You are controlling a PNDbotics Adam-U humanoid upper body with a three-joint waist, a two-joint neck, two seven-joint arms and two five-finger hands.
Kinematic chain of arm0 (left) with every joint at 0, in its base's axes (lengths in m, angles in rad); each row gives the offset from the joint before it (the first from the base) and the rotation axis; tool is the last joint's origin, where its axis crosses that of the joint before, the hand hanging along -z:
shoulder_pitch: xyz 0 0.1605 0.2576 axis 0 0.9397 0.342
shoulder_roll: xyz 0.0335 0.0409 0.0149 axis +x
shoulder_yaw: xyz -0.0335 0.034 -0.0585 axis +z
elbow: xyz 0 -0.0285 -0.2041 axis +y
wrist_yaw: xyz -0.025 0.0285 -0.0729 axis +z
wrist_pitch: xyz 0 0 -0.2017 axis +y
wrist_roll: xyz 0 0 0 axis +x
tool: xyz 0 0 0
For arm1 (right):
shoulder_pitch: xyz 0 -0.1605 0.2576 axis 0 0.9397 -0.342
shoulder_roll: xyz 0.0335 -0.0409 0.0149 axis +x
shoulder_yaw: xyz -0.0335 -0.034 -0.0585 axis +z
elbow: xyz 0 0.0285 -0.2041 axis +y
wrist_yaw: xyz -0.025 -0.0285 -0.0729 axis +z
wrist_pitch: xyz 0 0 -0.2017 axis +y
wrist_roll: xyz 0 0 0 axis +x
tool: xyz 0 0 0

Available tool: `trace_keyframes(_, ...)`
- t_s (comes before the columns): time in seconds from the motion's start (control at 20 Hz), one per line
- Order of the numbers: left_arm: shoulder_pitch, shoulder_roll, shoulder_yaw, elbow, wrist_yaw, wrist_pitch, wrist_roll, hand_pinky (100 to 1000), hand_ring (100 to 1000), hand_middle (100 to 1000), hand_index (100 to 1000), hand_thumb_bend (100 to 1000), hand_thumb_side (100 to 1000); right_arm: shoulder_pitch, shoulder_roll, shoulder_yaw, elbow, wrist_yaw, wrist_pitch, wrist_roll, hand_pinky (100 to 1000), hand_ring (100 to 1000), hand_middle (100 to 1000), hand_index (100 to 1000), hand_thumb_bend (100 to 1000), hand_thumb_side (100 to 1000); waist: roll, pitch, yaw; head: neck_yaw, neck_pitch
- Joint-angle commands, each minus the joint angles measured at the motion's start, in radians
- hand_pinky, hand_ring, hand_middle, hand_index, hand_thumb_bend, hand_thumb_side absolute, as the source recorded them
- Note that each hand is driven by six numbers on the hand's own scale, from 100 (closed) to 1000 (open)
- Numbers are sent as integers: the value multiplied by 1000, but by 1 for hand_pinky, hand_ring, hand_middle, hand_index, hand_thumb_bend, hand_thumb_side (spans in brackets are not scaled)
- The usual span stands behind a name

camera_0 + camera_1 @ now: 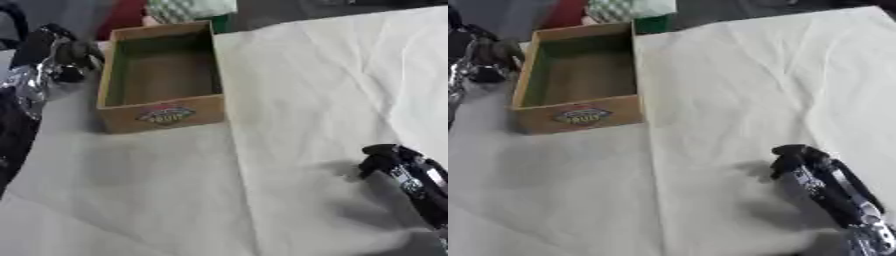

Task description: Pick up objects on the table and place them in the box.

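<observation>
Both robot hands showed at the sides of the scene. At the lower right, the right hand (pixel 798 160) reached in over a white cloth (pixel 737 85) that covered the table; its dark fingers looked curled inward, and nothing could be seen in them, though the blur made this uncertain. At the upper left, the left hand (pixel 70 52) hung just beside the left wall of the box (pixel 162 117), its dark fingers bunched together; whether they held anything could not be told. Silver and black parts of the left arm ran down the left edge. The cardboard box sat open near the top left of the cloth, its inside greenish and dim, with a colourful oval label on its near wall. No contents could be made out inside it. Behind the box, at the far edge, lay something green and white (pixel 188 10) and something red (pixel 127 15), too blurred to identify.
</observation>
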Motion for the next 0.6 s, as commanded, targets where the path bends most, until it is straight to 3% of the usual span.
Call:
trace_keyframes(0.05, -13, 32, 1, -14, 8, -5, 2, 803, 760, 744, 758, 351, 171, -10, -9, -4, -12, 4, -2, 3, 755, 538, 548, 752, 100, 693, -4, -16, 3, -2, -3)
trace_keyframes(0.6, -17, 41, 9, -24, 24, 12, 25, 806, 787, 772, 767, 384, 210, -9, -10, -6, -11, -2, -3, 8, 755, 538, 548, 752, 100, 690, -4, -28, 8, -4, -4)
